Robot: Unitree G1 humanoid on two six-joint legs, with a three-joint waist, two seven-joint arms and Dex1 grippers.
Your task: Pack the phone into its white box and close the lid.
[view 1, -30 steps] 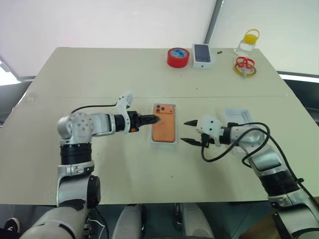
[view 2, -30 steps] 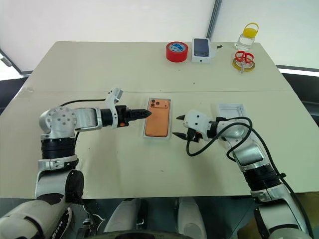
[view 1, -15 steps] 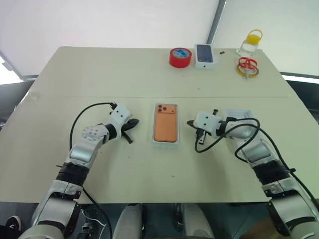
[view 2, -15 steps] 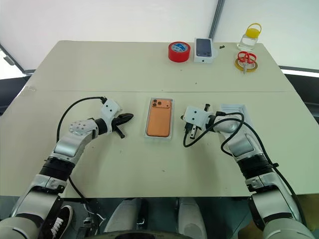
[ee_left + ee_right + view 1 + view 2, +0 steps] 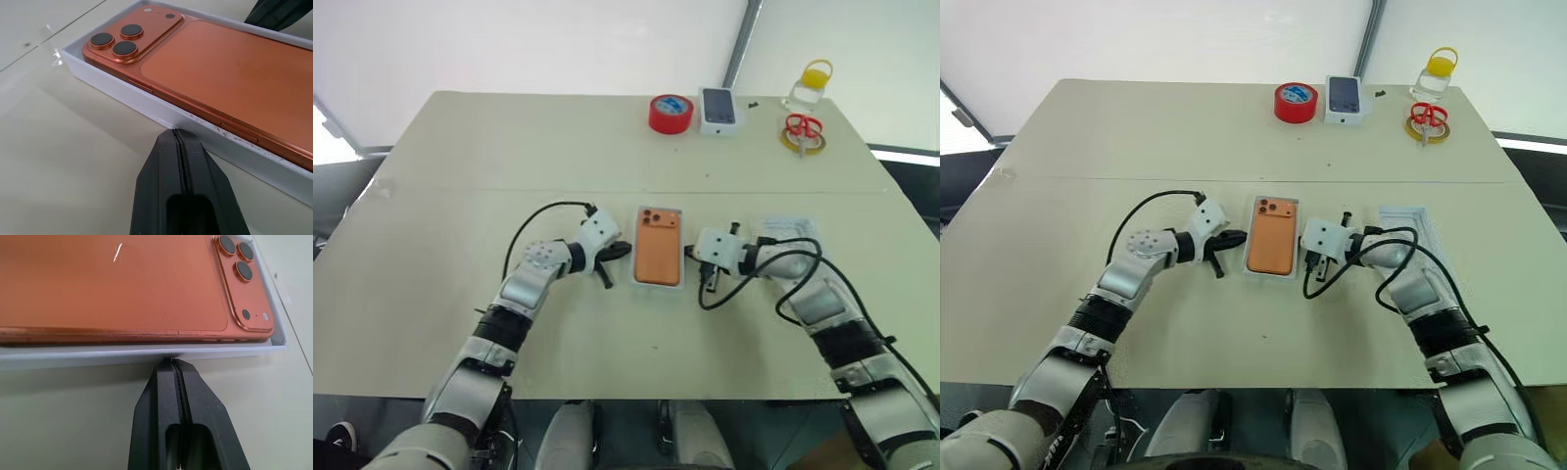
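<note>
On the tabletop (image 5: 460, 196), phone (image 5: 658, 258) lies in white box (image 5: 122, 95); left tool (image 5: 174, 134) and right tool (image 5: 172, 363), both pressed together, flank it at 9 and 3 o'clock.

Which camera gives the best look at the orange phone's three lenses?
The left wrist view: the phone lies close, its camera cluster large. The right wrist view shows the cluster at one corner; both eye views show it small.

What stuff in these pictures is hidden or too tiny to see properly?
- The white box: its floor is hidden under the phone in every view.
- The lid: the right arm and its cable cover part of it in the eye views.
- The small white box at the table's far edge: its printed picture is too small to read.
- The phone's lower end: cut off by the picture edge in both wrist views.
</note>
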